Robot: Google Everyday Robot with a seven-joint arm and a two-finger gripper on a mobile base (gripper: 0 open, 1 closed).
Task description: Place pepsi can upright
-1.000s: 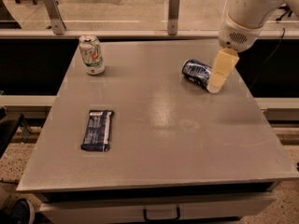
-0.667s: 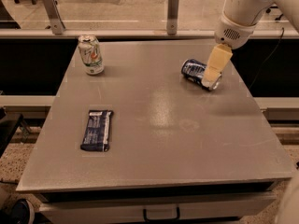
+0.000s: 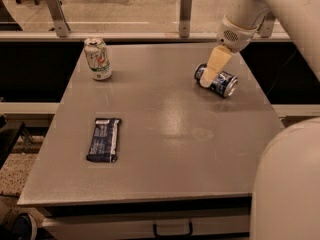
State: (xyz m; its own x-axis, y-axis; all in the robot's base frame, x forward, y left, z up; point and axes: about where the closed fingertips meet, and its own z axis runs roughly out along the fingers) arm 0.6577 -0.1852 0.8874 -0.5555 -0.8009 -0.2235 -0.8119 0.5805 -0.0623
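The pepsi can [image 3: 224,83] is dark blue with white markings and silver ends. It lies on its side at the far right of the grey table [image 3: 165,134]. My gripper [image 3: 206,79] comes down from the upper right on a white arm [image 3: 245,19]. Its cream tip is at the left end of the can and covers part of it. I cannot tell whether it touches the can.
A white-and-green can [image 3: 97,59] stands upright at the far left. A flat dark blue snack bar wrapper [image 3: 104,139] lies at the front left. A railing with metal posts [image 3: 185,15] runs behind the table. A large white robot part [image 3: 290,184] fills the lower right corner.
My gripper has moved left along the can, from its right end to its left end. The can, the other can and the wrapper have not moved.
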